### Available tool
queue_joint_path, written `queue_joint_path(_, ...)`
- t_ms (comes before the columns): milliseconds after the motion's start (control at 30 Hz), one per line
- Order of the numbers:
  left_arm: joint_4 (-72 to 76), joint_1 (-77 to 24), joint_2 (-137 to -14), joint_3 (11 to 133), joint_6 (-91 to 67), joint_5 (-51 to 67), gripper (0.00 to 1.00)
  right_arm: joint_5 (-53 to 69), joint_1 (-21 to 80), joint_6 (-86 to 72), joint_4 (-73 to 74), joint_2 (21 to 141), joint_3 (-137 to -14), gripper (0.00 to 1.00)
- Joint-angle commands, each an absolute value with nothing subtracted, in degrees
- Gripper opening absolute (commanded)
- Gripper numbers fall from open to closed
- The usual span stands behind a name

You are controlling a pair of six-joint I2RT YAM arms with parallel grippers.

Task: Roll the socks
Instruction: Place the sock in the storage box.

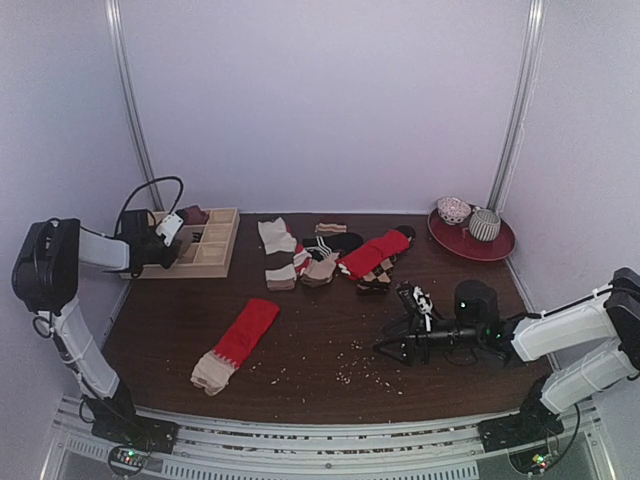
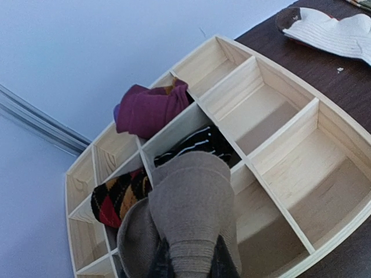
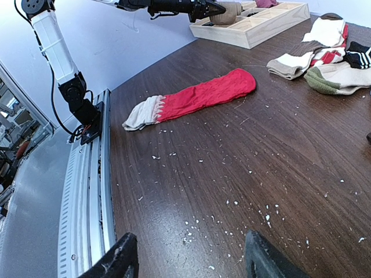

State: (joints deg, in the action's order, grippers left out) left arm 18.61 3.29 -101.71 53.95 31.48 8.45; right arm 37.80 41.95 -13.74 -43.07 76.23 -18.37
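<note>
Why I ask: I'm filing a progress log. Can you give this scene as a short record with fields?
left gripper: shut on the tan sock, above the wooden divided tray
tan sock: bunched up in the grip
tray contents: purple sock, striped sock, argyle sock
red sock with cream end: flat and unrolled on the table
right gripper: open, empty, low over the table

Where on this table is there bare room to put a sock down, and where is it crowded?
Bare wood, only crumbs, lies between the red sock and the right arm, and between that sock and the wooden tray. The tray's compartments nearest the sock pile are empty. Crowded: that pile at the back, the red plate.
</note>
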Motion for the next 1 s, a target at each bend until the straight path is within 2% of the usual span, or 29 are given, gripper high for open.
queue_joint_path(0,20.3,3.6,-102.5,53.6,33.0,10.5,0.0,38.6,41.5,-14.0,-43.9,76.8,-19.4,0.63)
queue_joint_path(267,13.1,3.2,-106.8,54.1,36.2,12.5,0.0,38.8,41.5,-14.4,-44.2,75.6,-19.0,0.63)
queue_joint_path(800,-16.0,6.1,-117.1,70.8,33.9,19.1,0.0,38.8,41.5,-14.1,-43.3,73.8,-18.6,0.63)
queue_joint_path(967,-23.3,6.4,-117.6,74.8,31.8,16.9,0.0,38.6,41.5,-14.2,-43.2,72.2,-18.0,0.63)
